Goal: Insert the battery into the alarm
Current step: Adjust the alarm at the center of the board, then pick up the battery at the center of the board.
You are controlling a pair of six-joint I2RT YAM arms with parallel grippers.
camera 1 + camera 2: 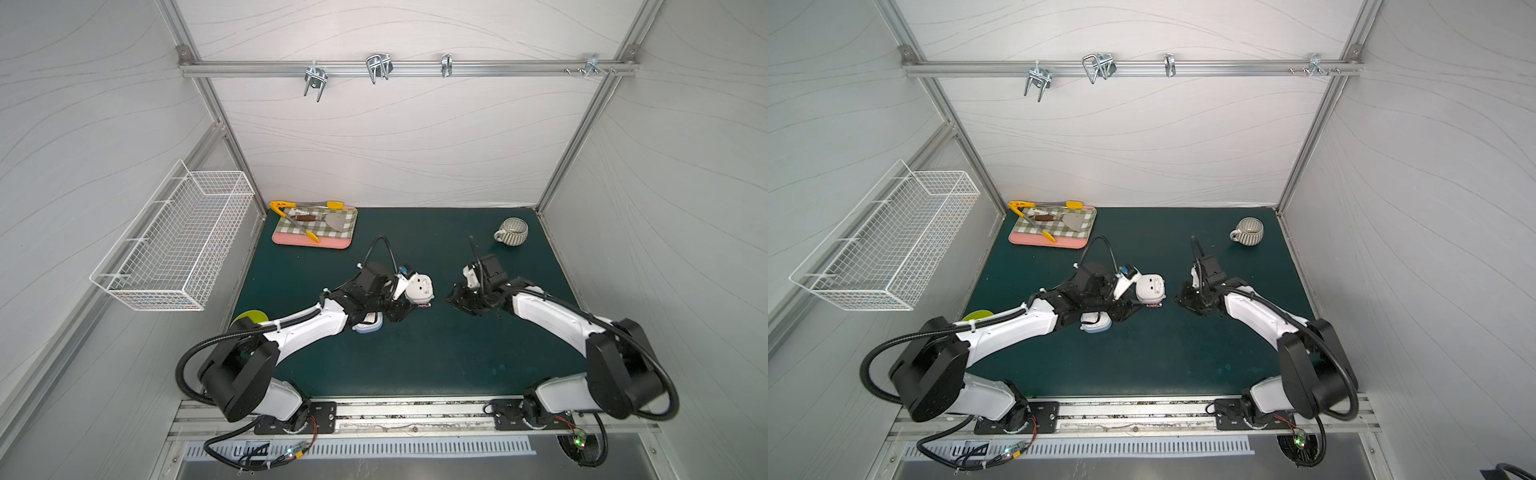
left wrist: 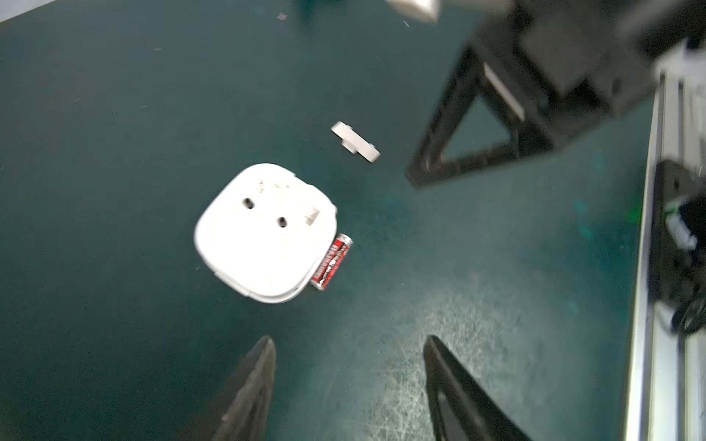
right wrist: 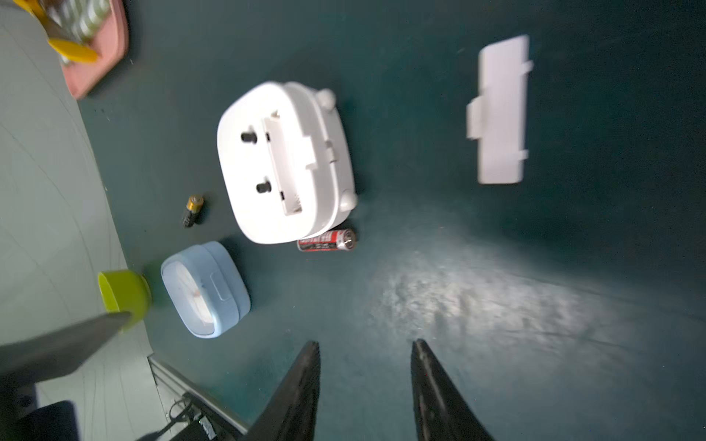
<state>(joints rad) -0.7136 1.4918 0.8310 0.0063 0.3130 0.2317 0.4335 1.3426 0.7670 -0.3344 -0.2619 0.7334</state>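
While the white alarm clock point(image 3: 282, 164) lies face down around the middle of the worktop point(image 1: 415, 353), its back is up and the battery slot is uncovered & empty. The red AA battery point(image 3: 327, 240) lies flat on the mat, right up against the clock's rim on the side toward the front edge, so not in the slot. The white battery cover point(image 3: 500, 110) lies by itself btw the clock and the right gripper point(image 3: 365, 342), apart from both.

Left gripper point(image 2: 348, 340): fingers spread, nothing btw them. It's near the clock but not touching it. Right gripper: fingers also apart w/ nothing btw them, off to the clock's right w/ a clear gap.

Other stuff:
- 2nd battery point(image 3: 192, 211), gold-tipped, near the clock's left side
- light blue alarm clock point(image 3: 206, 288), partly under the left arm in both top views
- lime green bowl point(image 3: 124, 292) by the left edge
- pink tray point(image 1: 313, 242) w/ tongs point(image 1: 312, 237) in the back left corner
- striped mug point(image 1: 511, 230) near the back right corner

Both wrist views are kinda blurry, fyi.
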